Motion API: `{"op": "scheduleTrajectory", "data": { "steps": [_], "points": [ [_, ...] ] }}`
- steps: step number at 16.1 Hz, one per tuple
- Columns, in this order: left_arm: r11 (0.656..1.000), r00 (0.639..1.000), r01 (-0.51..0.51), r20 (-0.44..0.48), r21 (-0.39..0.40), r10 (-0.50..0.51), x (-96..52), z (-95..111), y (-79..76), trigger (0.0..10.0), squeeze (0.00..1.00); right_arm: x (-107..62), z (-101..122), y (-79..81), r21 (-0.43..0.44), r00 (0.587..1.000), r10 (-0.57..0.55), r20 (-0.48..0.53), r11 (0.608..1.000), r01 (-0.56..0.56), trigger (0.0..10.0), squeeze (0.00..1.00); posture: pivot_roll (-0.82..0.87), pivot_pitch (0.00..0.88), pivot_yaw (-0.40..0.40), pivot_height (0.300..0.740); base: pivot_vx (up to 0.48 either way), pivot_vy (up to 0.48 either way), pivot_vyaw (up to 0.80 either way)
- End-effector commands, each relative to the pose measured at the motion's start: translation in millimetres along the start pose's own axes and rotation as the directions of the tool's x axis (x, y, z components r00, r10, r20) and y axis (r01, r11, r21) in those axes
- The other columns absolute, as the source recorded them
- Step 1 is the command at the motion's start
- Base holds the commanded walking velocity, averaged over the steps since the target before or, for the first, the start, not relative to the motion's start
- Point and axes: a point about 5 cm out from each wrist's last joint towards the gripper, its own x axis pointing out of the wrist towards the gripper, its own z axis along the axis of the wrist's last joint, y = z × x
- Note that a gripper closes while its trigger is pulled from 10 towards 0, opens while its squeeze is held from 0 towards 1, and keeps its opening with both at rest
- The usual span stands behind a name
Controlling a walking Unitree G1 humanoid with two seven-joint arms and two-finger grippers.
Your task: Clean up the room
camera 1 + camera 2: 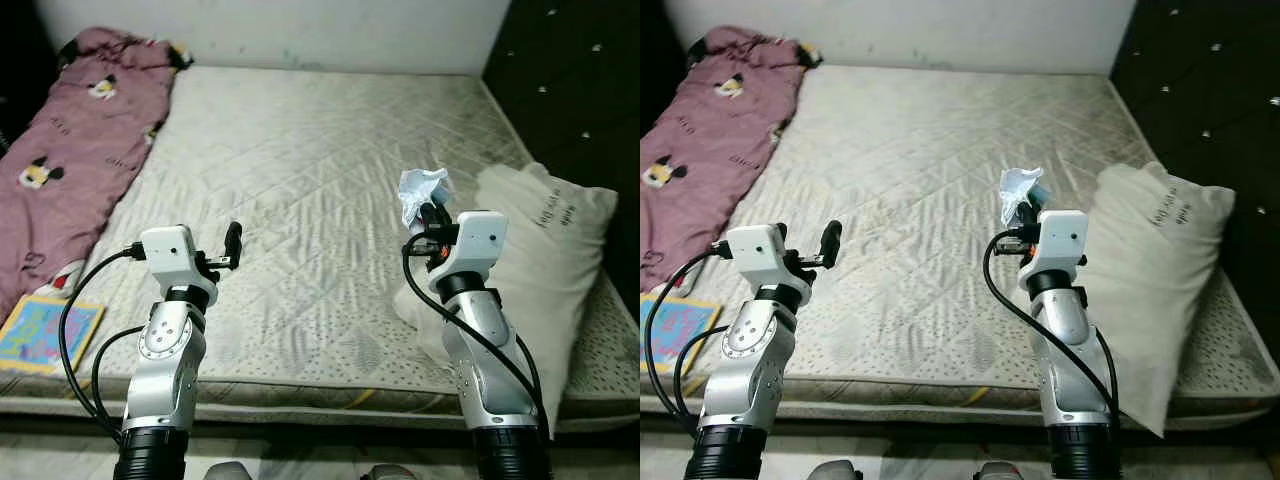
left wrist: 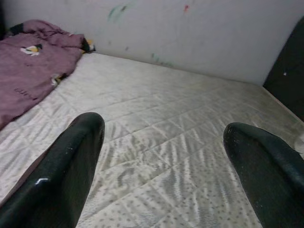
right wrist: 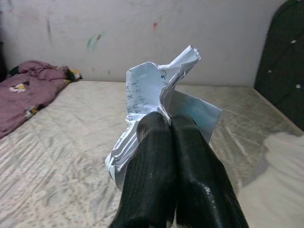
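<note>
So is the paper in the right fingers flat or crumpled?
Crumpled. The paper stands creased and bunched, pinched between the shut right gripper fingers above the mattress.

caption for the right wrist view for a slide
Right gripper pinching a crumpled white sheet of written-on paper above the quilted beige mattress.

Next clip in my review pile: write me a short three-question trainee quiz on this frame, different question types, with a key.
1. True or false: the right gripper is shut on the crumpled paper.
2. Multiple choice: the left gripper is A) holding the pillow, B) open over the mattress with nothing between its fingers, C) shut on the blanket.
3. Fill in: the white pillow lies on the mattress at the robot's ____ side, while the pink blanket lies along the other side.

Key: 1 true; 2 B; 3 right.
</note>
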Motion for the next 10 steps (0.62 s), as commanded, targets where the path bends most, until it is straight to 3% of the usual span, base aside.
{"op": "scheduleTrajectory", "data": {
  "steps": [1,10],
  "points": [
    [1.000,1.000,-0.010,-0.005,0.005,0.010,0.0,0.5,2.9,10.0,0.00,0.0,6.7,2.7,0.004,1.000,0.013,0.024,1.000,-0.013,10.0,0.00,-0.04,0.000,-0.009,0.740,0.000,0.341,0.00],
    [1.000,1.000,-0.006,0.002,0.014,0.006,1.7,2.9,3.3,10.0,0.00,3.5,5.3,5.6,0.024,0.999,0.034,0.018,0.999,-0.034,10.0,0.00,-0.02,0.000,-0.008,0.740,0.000,0.408,0.00]
  ]
}}
